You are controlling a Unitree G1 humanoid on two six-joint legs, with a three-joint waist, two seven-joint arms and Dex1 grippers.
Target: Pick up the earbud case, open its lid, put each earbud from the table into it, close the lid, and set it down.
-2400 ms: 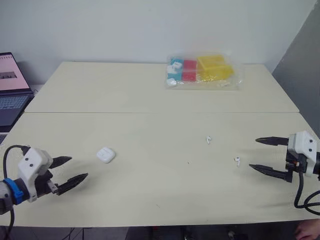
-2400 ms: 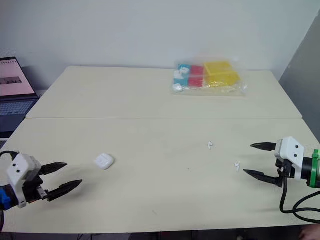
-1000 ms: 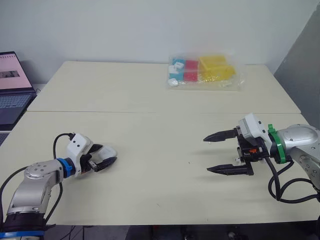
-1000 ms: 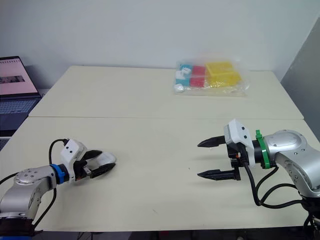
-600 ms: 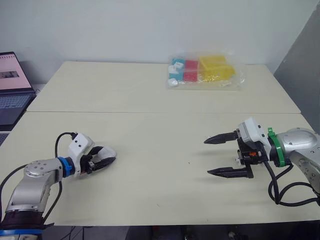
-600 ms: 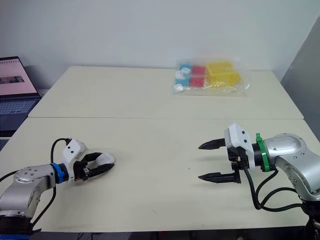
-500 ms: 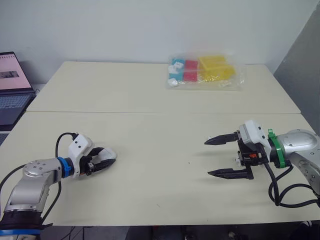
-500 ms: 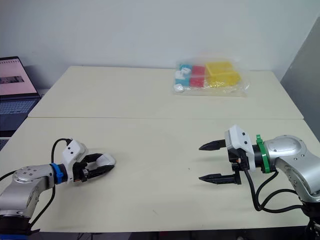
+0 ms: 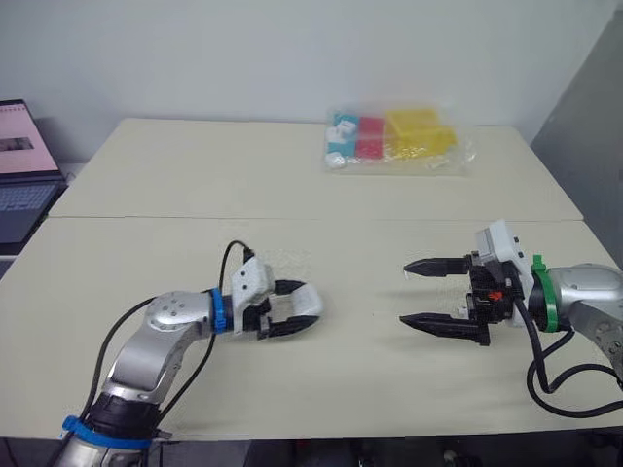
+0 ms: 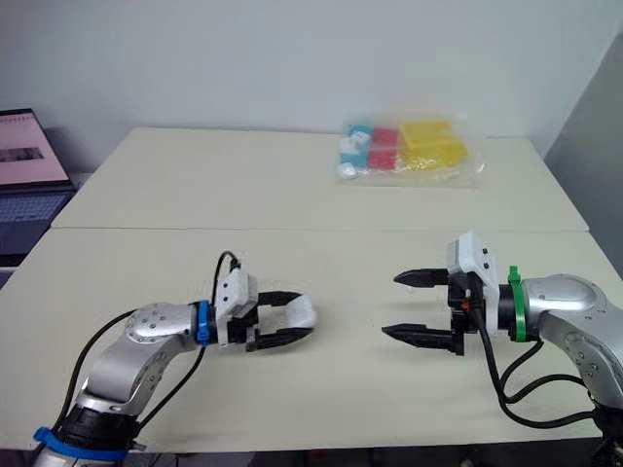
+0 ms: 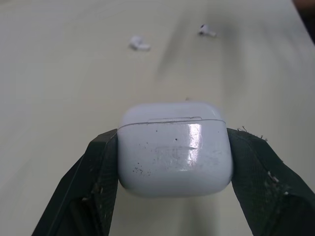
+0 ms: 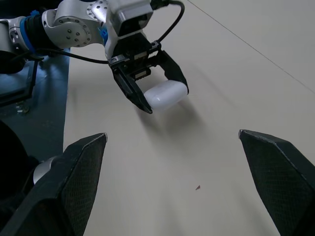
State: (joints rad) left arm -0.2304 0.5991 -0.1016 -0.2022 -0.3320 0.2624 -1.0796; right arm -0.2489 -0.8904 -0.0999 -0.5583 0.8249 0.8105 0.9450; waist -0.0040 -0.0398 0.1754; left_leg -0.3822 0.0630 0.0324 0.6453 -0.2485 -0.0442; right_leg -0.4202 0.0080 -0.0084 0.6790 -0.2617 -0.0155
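The white earbud case [image 11: 174, 147] has its lid closed and is clamped between the two black fingers of my left gripper [image 9: 292, 313]. It hangs just above the table, a little left of centre, and its far end [image 9: 306, 301] sticks out past the fingertips. Two small white earbuds [image 11: 139, 44] [image 11: 206, 31] lie loose on the table beyond the case. My right gripper [image 9: 405, 293] hovers to the right of the case with its fingers wide open and nothing between them, pointing at the left gripper [image 12: 147, 93].
A clear plastic bag of red, yellow and blue boxes [image 9: 399, 139] lies at the back right of the table. An open laptop [image 9: 21, 165] stands past the table's left edge. A seam [image 9: 146, 218] runs across the cream tabletop.
My left gripper closed on the case, lifted it and carried it right, toward the table's middle. The right gripper came in from the right edge and now faces it.
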